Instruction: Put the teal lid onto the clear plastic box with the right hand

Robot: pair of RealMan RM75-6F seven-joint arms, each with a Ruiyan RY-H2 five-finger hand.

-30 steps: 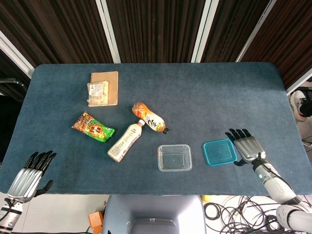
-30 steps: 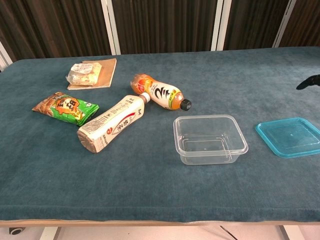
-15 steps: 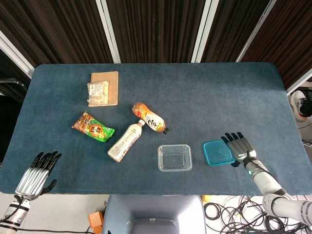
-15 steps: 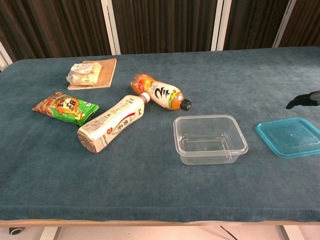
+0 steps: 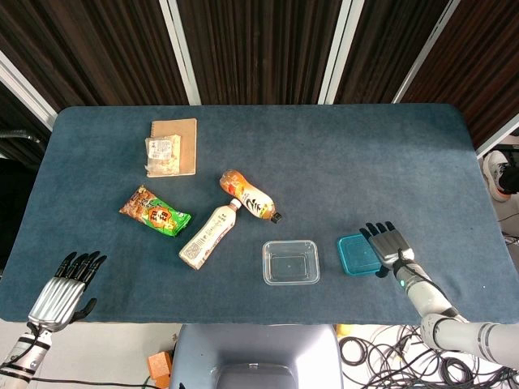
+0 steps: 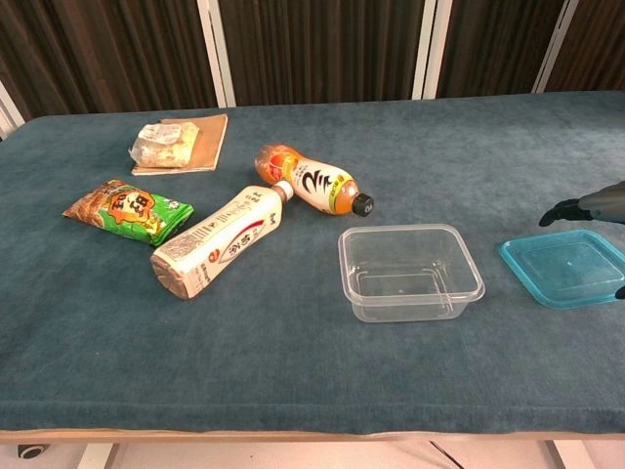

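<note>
The teal lid (image 5: 360, 254) lies flat on the surface (image 5: 324, 162) just right of the clear plastic box (image 5: 290, 262), not yet gripped. The right robot hand (image 5: 388, 242) is spread, empty, over the lid's right edge. That edge should be pinched firmly and the lid kept level before it is carried over the box.

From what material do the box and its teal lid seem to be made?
The clear plastic box looks like thin, glossy transparent plastic: the tabletop shows through its walls. The teal lid seems to be translucent coloured plastic with a smooth sheen and a moulded raised rim.
</note>
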